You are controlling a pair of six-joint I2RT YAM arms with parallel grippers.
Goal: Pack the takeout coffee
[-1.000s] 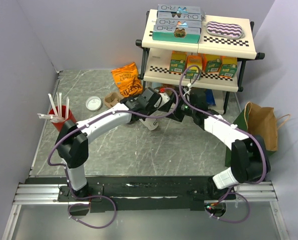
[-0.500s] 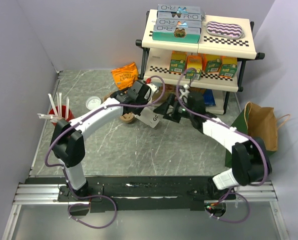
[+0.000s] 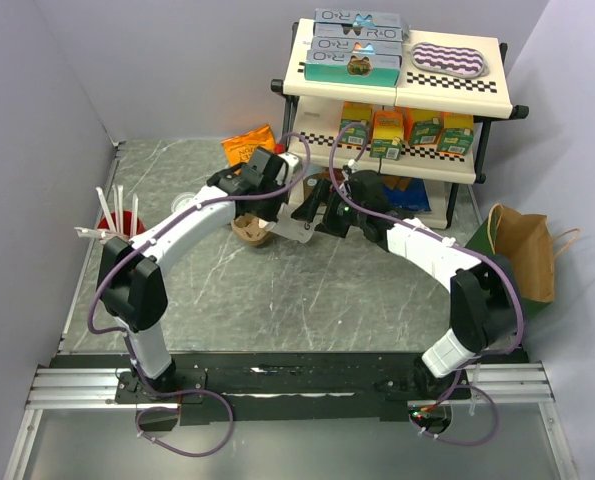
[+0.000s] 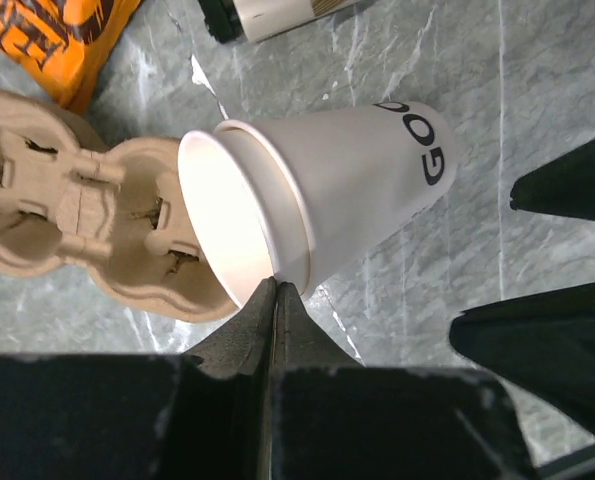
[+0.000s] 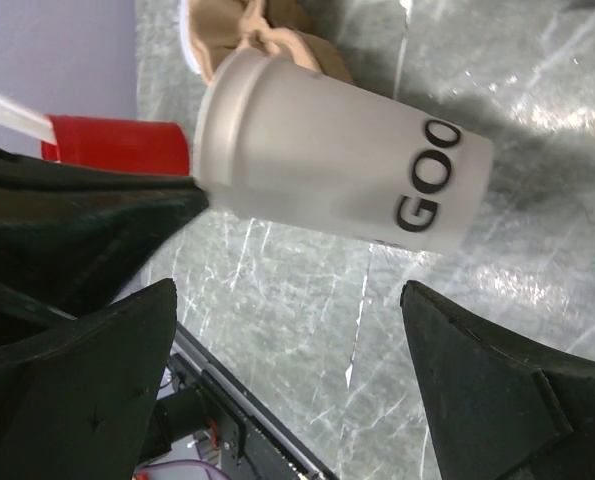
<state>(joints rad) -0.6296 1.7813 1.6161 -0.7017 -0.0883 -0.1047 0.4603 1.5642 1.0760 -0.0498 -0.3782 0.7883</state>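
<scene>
Coffee cup tilted, rim pinched by left hand; right hand spread wide, empty, just beside it

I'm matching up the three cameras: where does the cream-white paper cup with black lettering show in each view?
Top external: the cream-white paper cup is just above centre, right of the carrier.
Left wrist: at centre, tipped over, its rim pinched by the left gripper.
Right wrist: upper middle.
Shared landmark: the brown moulded-pulp cup carrier, next to the cup's rim.
</scene>
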